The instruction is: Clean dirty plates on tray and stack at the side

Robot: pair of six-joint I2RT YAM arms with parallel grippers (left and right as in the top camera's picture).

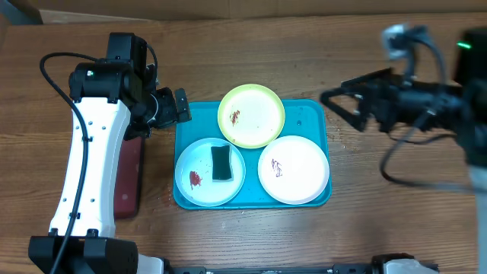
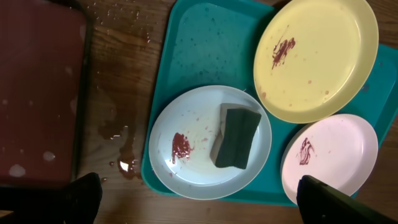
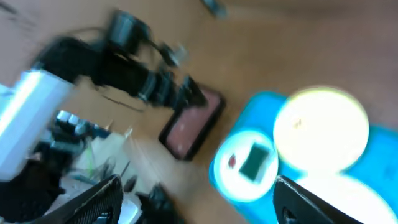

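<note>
1. Overhead: the tray (image 1: 312, 114) sits mid-table w/ all 3 plates on it. Yellow-green plate (image 1: 251, 114) at back, light blue plate (image 1: 199, 183) front-left, white plate (image 1: 297, 171) front-right. The yellow-green rim touches both others.
2. A dark sponge (image 1: 221, 163) lies on the light blue plate, beside a red smudge.
3. Left wrist view only: water drops and a reddish puddle (image 2: 124, 158) on the wood by the tray's corner. Droplets also on the dark red tray (image 1: 129, 179).
4. Left gripper (image 1: 176, 106): at the tray's back-left corner, fingers wide apart, nothing held.
5. Right gripper (image 1: 342, 103): blurred, over bare table just right of the tray. Fingers spread wide, empty.
6. Table (image 1: 304, 46): brown wood grain. The right wrist view is blurred and shows clutter past the table edge; can't tell what.
</note>
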